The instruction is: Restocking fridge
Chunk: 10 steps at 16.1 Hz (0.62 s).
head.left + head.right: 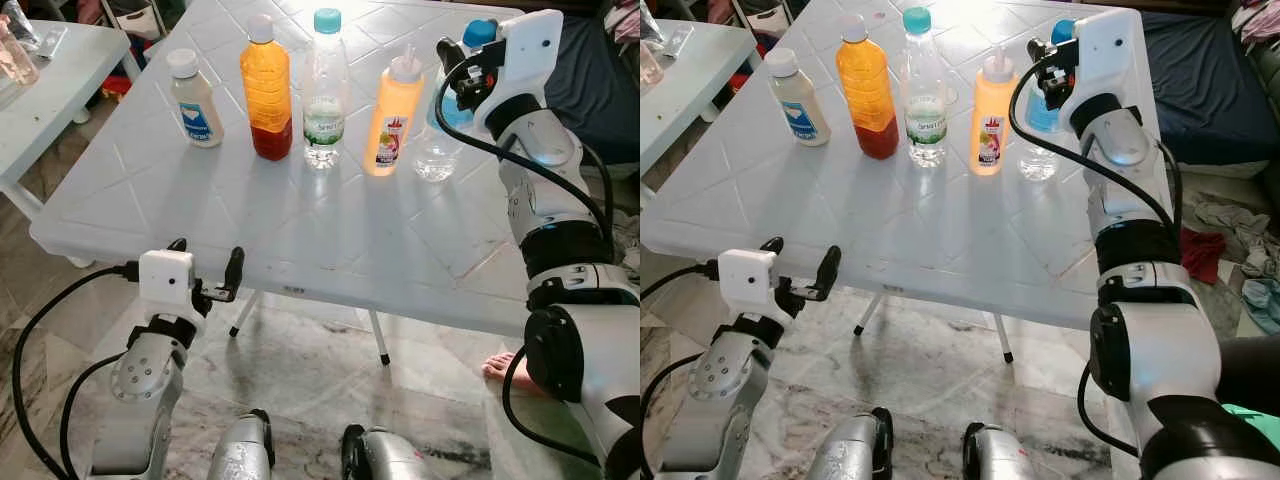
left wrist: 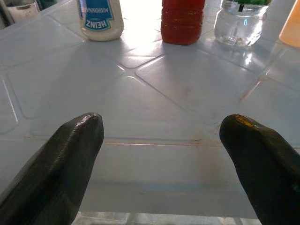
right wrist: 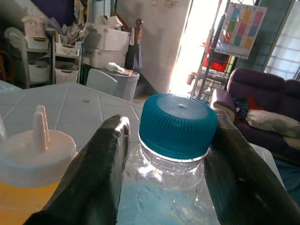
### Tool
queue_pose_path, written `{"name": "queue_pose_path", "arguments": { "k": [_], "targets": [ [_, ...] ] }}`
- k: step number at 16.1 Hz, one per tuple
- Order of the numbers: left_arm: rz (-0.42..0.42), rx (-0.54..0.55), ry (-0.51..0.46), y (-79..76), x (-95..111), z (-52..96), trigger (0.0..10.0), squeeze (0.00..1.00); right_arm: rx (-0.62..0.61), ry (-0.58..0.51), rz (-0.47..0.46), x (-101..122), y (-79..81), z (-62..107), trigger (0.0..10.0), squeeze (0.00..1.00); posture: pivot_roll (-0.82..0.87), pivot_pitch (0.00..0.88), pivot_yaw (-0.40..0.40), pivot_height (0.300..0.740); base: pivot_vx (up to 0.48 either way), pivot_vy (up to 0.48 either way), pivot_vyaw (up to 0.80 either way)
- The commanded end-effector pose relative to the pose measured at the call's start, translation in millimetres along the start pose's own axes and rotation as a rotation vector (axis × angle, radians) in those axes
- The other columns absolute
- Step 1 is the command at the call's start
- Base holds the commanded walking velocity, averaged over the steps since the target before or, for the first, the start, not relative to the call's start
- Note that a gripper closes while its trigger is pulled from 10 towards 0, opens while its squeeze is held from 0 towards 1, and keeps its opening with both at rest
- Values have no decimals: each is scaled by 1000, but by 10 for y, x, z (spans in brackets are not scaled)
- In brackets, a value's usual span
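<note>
In the left eye view we see five bottles standing in a row on the white table [image 1: 300, 230]: a mayonnaise bottle [image 1: 195, 100], an orange juice bottle [image 1: 267, 88], a clear water bottle [image 1: 324, 90], an orange squeeze bottle [image 1: 394, 114] and, last on our right, a blue-capped bottle [image 1: 440, 140]. Our right gripper [image 1: 462, 75] is up at the neck of this last bottle. Our left gripper [image 1: 212, 280] waits low at the near edge of the table, holding nothing.

In the right eye view the same row shows, and no fridge is visible, so we judge that the restocking is only at its beginning: all five bottles are on the table.

In the left wrist view the two fingers [image 2: 65, 164] stand wide apart over the table edge, with nothing between them.

In the right wrist view the fingers [image 3: 101, 164] stand on both sides of the blue cap [image 3: 178, 124] and the neck, very close. We cannot tell if they already press on it. The bottle seems not yet lifted. So the first pick is in hand, and carrying and the four other bottles remain.
</note>
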<state>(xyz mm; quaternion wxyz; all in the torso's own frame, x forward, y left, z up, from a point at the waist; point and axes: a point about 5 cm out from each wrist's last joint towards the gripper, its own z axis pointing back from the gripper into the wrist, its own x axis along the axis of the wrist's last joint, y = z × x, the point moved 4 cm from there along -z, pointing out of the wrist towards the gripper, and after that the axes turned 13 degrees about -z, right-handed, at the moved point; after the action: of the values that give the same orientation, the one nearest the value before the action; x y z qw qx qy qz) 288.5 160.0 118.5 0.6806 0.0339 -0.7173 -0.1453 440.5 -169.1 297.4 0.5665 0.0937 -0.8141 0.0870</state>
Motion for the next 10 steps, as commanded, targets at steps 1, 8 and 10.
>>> {"name": "queue_pose_path", "arguments": {
  "k": [1,8,10],
  "targets": [
    [1,-13,31,-41,-75,17,10000,0,-9,18,27,-19,-7,12,0,0,209,200,10,740,0,0,0],
    [46,47,24,-43,-12,-126,10000,0,-185,-63,10,-203,-192,503,10000,0,174,167,-23,740,0,0,0],
    [60,49,29,-71,-32,-196,10000,0,-251,-127,-31,-187,-36,726,10000,0,156,140,-26,740,0,0,0]
  ]
}}
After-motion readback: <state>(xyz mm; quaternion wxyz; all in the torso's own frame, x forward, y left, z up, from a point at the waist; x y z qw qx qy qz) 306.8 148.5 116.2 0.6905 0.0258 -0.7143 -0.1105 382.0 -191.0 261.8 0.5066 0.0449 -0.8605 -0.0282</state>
